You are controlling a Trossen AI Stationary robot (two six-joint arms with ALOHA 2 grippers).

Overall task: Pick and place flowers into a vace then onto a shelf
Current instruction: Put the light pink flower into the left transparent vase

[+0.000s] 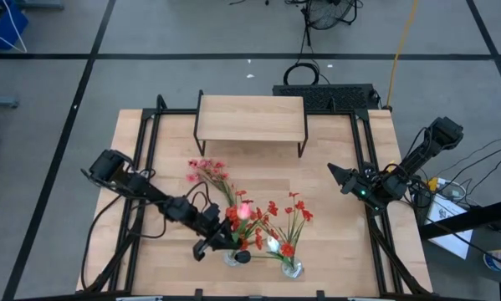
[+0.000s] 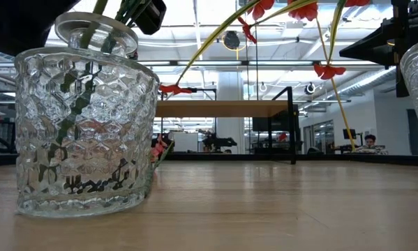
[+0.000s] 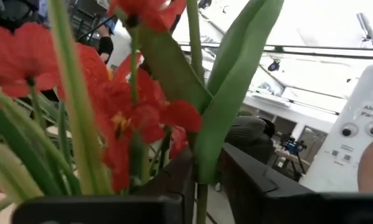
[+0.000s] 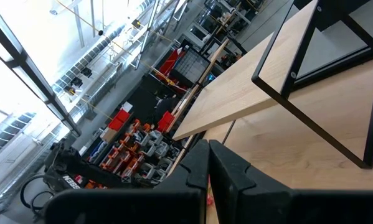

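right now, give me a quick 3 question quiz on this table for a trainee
1. True or false: the shelf already has a vase on it.
2. How many glass vases stand on the table?
3. The left tool is: A) by the left vase, among the flowers; B) over the shelf; C) off the table.

Key
1. False: its top board is bare.
2. Two: the left vase and the right vase.
3. A. The right tool waits near the table's right edge.
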